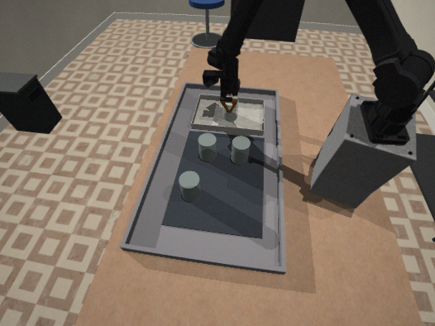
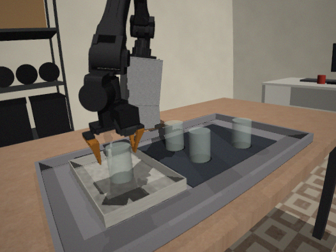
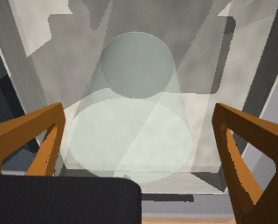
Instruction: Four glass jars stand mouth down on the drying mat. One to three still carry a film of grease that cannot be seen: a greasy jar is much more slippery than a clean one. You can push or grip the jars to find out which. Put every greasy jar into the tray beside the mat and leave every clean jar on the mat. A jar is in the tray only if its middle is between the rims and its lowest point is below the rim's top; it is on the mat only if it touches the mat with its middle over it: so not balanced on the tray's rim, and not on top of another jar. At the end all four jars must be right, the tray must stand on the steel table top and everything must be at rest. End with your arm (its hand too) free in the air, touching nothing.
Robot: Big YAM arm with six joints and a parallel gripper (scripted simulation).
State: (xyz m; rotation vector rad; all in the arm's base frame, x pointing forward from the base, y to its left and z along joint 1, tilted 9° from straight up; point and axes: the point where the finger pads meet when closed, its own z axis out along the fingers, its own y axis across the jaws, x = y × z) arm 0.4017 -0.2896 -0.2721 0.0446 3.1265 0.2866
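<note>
A clear jar (image 1: 230, 117) (image 2: 121, 162) (image 3: 132, 135) stands upright, mouth down, inside the rims of the pale tray (image 1: 252, 131) (image 2: 144, 203). My gripper (image 1: 229, 110) (image 2: 117, 158) (image 3: 138, 111) is open around this jar's upper part, with a gap on both sides in the wrist view. On the dark mat (image 1: 231, 213) (image 2: 217, 165) stand three more upright jars: one jar (image 1: 207, 147) (image 2: 200, 145) near the tray on the side away from the arm's base, one jar (image 1: 241, 151) (image 2: 174, 135) beside it towards the base, and one jar (image 1: 189, 186) (image 2: 241, 133) farther from the tray.
The tray and mat lie side by side on the grey steel table top (image 1: 215, 246) (image 2: 80, 215), which has a raised edge all round. The arm's grey pedestal (image 1: 351, 163) (image 2: 145, 87) stands on the brown bench beyond that edge. The two jars near the tray stand close together.
</note>
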